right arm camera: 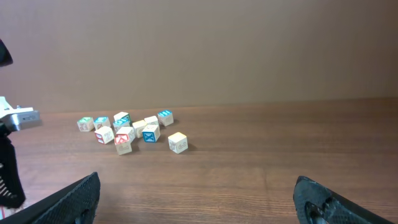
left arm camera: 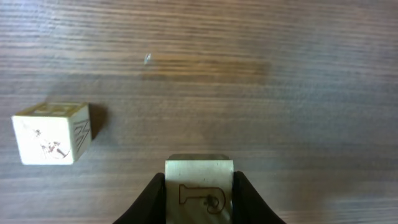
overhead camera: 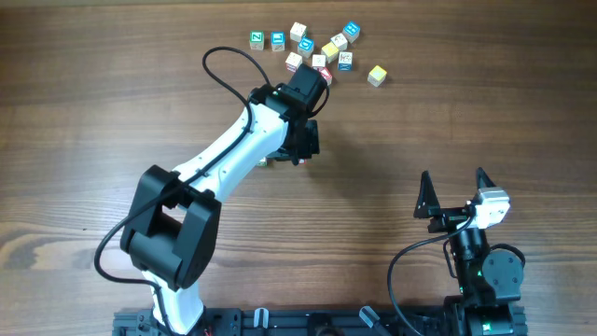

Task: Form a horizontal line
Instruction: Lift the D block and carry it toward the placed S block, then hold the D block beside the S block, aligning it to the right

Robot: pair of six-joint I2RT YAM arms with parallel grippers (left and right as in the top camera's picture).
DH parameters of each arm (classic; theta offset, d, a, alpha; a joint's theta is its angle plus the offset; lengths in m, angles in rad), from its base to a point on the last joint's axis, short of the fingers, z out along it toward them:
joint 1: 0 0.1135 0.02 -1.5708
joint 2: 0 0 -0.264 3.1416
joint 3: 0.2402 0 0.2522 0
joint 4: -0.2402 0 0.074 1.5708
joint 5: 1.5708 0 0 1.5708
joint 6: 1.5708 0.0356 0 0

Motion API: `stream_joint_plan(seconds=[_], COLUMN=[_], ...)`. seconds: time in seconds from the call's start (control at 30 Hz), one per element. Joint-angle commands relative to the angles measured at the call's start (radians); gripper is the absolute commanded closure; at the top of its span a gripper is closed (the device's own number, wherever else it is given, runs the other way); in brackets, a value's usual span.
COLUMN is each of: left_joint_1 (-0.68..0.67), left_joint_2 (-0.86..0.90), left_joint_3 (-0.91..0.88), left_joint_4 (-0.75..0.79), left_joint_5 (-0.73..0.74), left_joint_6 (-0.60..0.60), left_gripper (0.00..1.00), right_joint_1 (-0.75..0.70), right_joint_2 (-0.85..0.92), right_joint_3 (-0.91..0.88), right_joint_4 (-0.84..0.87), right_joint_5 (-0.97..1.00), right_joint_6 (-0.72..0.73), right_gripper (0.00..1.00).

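Brown wood grain runs across the whole table (overhead camera: 112,112), with nothing on it but small letter cubes.

Nearest the robot's base, the right gripper (overhead camera: 453,187) hangs with its jaws spread wide and nothing between them, well apart from every cube.

Farther out, the left gripper (left arm camera: 199,180) is clamped on a pale wooden cube (left arm camera: 199,196), its dark fingers pressing the two side faces. An outlined letter shows on the top face, and the cube sits square in the wrist view.

The horizontal line (left arm camera: 51,132) is only one cube long so far. That single cube (left arm camera: 43,140) stands alone on bare wood, with faint drawings on its pale faces. In the left wrist view it lies to the left of the held cube and a little farther from the camera, with open wood between the two. It also looks slightly turned against the held cube.

I judge the next move to be a sideways carry toward that cube, setting the held one down flush against its near side so the row grows along the table's width. The left arm is plainly the nearer one for this.

Farthest away, the loose scatter (overhead camera: 317,51) of blue, teal and red-marked cubes waits, a yellow cube (overhead camera: 376,76) at its edge.
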Motion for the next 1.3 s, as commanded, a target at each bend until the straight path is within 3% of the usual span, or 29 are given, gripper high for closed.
stream_joint_plan(seconds=[0.0,0.37,1.27], left_joint_1=[-0.001,-0.001,-0.001], left_joint_2=[-0.013,-0.012,-0.011], left_joint_3=[-0.015,-0.021,-0.044], left_joint_4=[0.028,0.040,0.069], left_joint_5=[-0.014,-0.018,-0.098], left_joint_6=[-0.023,-0.024,-0.065], left_gripper=[0.83,0.93,0.90], right_joint_1=[-0.003,-0.003,-0.003], right_joint_2=[-0.003,-0.003,-0.003], right_joint_3=[-0.001,-0.001,-0.001], right_joint_4=[0.003,0.003,0.003], right_joint_5=[-0.017,-0.017,-0.017], right_joint_6=[-0.006,-0.006,-0.006], right_gripper=[0.00,0.01,0.00])
